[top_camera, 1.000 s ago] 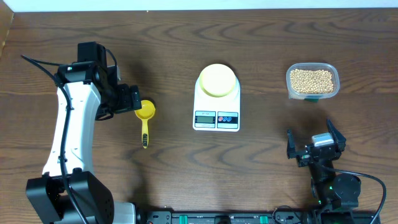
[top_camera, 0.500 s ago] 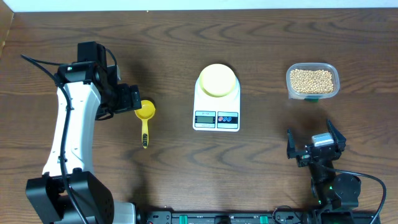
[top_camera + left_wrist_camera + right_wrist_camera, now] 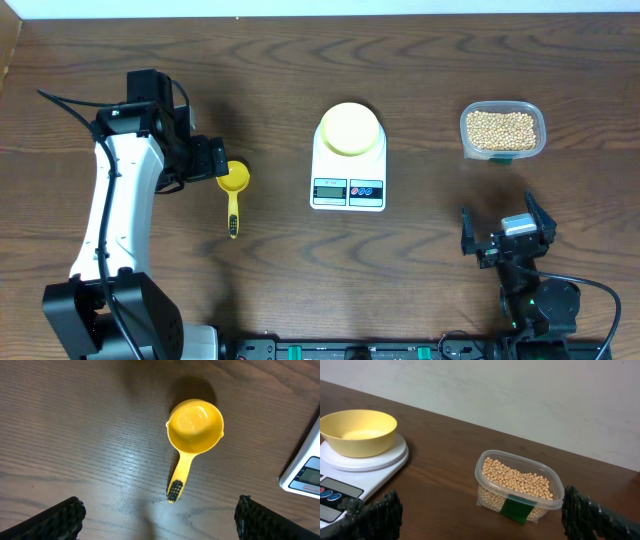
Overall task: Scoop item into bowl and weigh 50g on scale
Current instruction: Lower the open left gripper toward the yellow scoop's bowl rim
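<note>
Currently left gripper (image 3: 160, 519) (near scoop (image 3: 194, 427)) and right gripper (image 3: 487, 517) gape, empty.

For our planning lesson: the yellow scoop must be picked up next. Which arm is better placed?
Left. The open left gripper hangs right at the scoop. The right gripper sits far off, beyond the scale, near the bean tub.

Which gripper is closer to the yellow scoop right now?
Left. The left gripper sits right beside the yellow scoop, at its cup end; the right gripper is far off, on the other side of the scale.
</note>
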Tool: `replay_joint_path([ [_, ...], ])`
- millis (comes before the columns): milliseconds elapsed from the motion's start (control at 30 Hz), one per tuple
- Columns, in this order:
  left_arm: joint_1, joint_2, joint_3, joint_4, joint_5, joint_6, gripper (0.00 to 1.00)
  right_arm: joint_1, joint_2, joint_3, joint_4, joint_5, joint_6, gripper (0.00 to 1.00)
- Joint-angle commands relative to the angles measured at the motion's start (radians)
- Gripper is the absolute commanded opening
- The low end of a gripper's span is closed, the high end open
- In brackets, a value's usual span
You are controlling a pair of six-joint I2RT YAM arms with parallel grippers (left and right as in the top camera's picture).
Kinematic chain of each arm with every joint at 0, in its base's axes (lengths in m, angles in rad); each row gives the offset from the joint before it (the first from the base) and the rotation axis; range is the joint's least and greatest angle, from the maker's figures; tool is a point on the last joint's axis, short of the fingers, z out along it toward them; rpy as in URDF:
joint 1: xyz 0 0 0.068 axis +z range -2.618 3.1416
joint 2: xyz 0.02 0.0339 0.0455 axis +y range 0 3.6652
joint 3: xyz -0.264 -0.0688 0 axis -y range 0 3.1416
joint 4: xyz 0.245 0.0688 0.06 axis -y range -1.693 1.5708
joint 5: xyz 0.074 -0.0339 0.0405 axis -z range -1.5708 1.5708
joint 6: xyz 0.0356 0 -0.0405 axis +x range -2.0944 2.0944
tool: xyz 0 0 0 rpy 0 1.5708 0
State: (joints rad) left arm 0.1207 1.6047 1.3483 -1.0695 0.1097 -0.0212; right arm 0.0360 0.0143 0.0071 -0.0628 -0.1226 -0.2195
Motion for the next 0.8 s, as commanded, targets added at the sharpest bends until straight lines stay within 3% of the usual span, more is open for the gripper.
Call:
replay_joint_path([
  [0,-0.001,0.023,-0.009,0.0,0.005,0.018,0.98,0.008,-0.009,-0.002,-0.004,0.005,-0.006,0.99],
  [767,-0.001,0.128,-0.01,0.01,0.006,0.018,0.98,0.008,-0.009,-0.002,-0.004,0.005,-0.006,0.99],
])
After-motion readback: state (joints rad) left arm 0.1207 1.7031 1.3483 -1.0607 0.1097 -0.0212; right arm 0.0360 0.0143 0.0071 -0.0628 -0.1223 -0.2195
